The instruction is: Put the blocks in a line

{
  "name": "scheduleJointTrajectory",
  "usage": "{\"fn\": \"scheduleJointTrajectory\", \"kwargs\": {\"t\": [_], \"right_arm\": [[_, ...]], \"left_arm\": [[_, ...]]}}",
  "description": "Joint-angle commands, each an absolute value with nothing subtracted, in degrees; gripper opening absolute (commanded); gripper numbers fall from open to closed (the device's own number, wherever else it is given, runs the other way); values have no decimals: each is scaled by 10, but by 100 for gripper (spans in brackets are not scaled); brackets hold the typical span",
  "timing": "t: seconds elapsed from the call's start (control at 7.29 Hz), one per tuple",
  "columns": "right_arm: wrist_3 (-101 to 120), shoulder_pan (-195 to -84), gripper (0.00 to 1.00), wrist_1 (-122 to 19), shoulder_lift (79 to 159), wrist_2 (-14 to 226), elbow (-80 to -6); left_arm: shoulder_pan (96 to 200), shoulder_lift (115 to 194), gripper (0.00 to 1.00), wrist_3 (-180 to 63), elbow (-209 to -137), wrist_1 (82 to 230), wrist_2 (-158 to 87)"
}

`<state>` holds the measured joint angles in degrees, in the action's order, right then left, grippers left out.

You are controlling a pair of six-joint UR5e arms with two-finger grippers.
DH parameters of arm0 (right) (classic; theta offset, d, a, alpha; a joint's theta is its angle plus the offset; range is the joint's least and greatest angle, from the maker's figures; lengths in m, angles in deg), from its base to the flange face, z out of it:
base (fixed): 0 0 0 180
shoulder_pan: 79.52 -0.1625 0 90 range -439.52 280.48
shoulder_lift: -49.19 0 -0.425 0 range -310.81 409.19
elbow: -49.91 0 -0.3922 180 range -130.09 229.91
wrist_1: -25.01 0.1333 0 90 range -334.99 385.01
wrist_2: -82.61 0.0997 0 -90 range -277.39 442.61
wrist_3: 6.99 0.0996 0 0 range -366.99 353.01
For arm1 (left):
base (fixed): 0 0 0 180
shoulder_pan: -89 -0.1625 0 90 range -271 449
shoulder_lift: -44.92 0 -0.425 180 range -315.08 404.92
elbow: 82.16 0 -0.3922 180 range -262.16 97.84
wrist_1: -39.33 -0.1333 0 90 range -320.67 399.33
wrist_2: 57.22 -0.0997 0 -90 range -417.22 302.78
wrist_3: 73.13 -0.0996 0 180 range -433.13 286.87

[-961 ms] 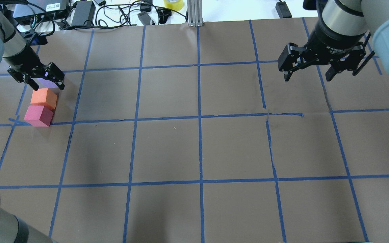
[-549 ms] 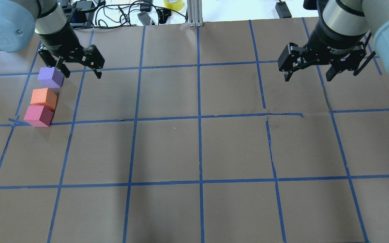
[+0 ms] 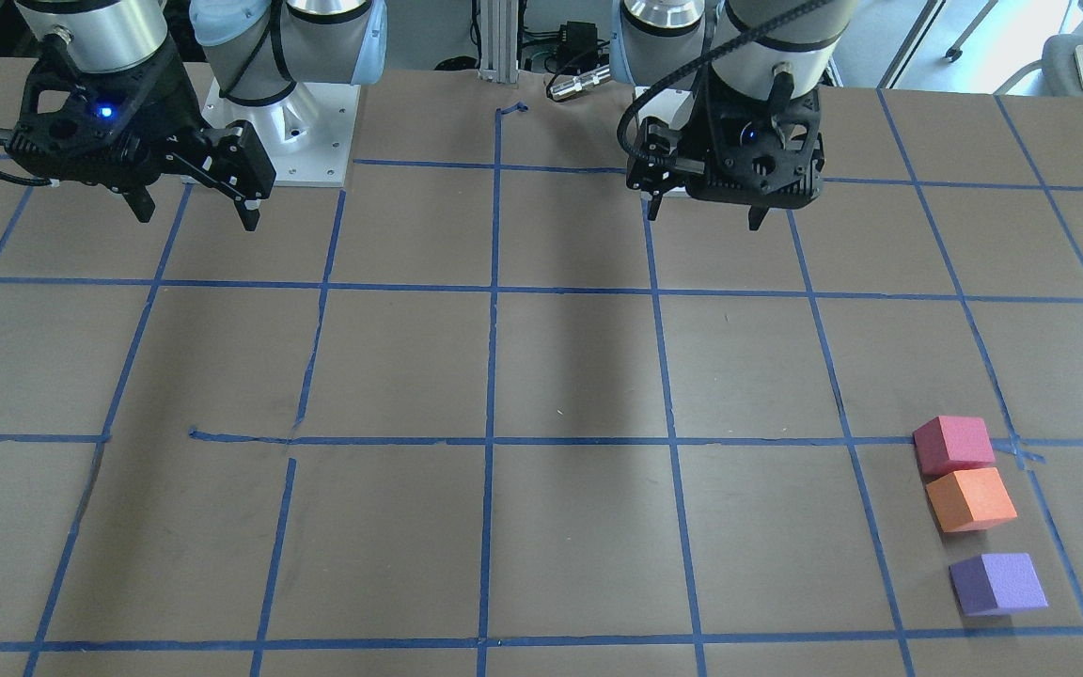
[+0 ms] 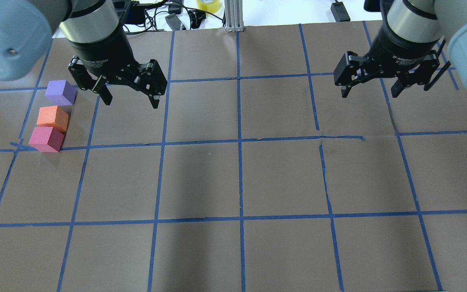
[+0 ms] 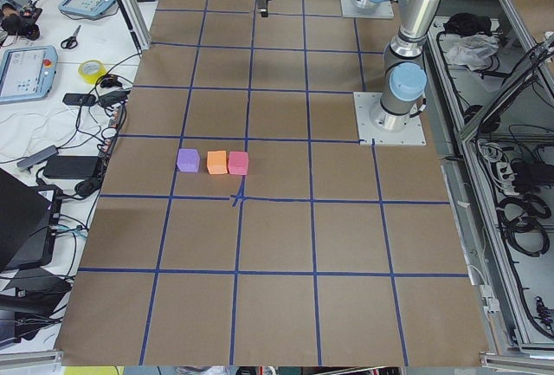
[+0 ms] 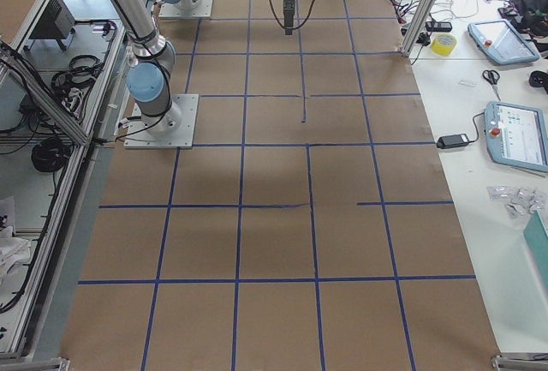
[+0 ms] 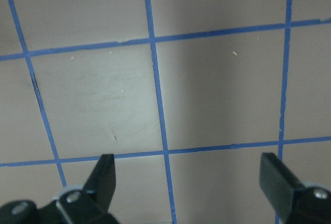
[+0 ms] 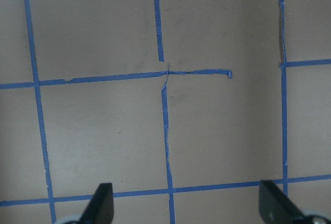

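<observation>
Three foam blocks stand in a line at the table's left: purple [image 4: 61, 92], orange [image 4: 52, 117] and pinkish-red [image 4: 46, 139]. Orange and pinkish-red touch, and purple stands a small gap away. They also show in the front view as purple [image 3: 997, 583], orange [image 3: 970, 499] and pinkish-red [image 3: 953, 444]. My left gripper [image 4: 131, 101] is open and empty, raised above the table to the right of the purple block. Its wrist view shows only bare table between the fingers [image 7: 103, 177]. My right gripper [image 4: 369, 94] is open and empty, high over the far right.
The brown table carries a blue tape grid [image 4: 239, 142]. Cables, power bricks and a yellow tape roll [image 4: 208, 5] lie beyond the far edge, beside an aluminium post [image 4: 233, 16]. The robot's base plate [image 3: 288, 122] sits at my side of the table.
My left gripper let go of the purple block, rose and moved right, away from the line. The purple block stays beside the orange one. The right arm has not moved.
</observation>
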<state>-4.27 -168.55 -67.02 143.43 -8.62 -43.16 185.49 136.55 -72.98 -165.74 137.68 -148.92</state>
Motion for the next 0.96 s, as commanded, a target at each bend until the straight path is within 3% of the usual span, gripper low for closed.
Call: {"fn": "scheduleJointTrajectory", "kwargs": {"t": [0.0,0.82], "right_arm": [[-43,-1685,100,-670,1434,-86,-432],[-43,-1685,100,-670,1433,-86,-433]], "left_arm": [[1796,1345,100,-746,-1657,1378,-1499],[1768,1323,100,-749,-1671,1320,-1486]]}}
